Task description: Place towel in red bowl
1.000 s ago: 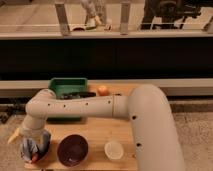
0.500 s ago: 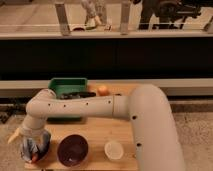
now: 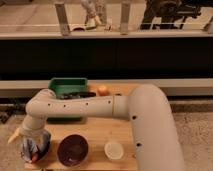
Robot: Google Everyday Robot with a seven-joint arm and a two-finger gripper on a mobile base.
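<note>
Gripper [image 3: 34, 145] is down at the front-left corner of the wooden table [image 3: 100, 131], at the end of the white arm [image 3: 85, 106] that sweeps in from the right side of the view. Cannot tell how the gripper is set or whether it holds anything.

Cannot tell what the blue-grey shapes at the gripper are, cloth or parts of the gripper itself. Below them is what reads as a dark bowl with something red at its front, but most of it is covered, so that ID is a judgement, not certain.

Just right of the gripper: 1 dark purple bowl [image 3: 73, 149], nothing visible in it. Further right of that: 1 small white cup [image 3: 114, 150]. Behind the gripper, towards the back of the table: a green bin [image 3: 67, 86], and behind-right an orange fruit [image 3: 102, 90].

Progress estimate: unclear. No towel can be identified for certain and the gripper's state can't be read, so transport can't be confirmed. Left to do, as far as visible: find the cloth, get it inside the red bowl, lift the arm clear without dragging the fabric out.

Risk: the cloth snags on the gripper on retreat.
</note>
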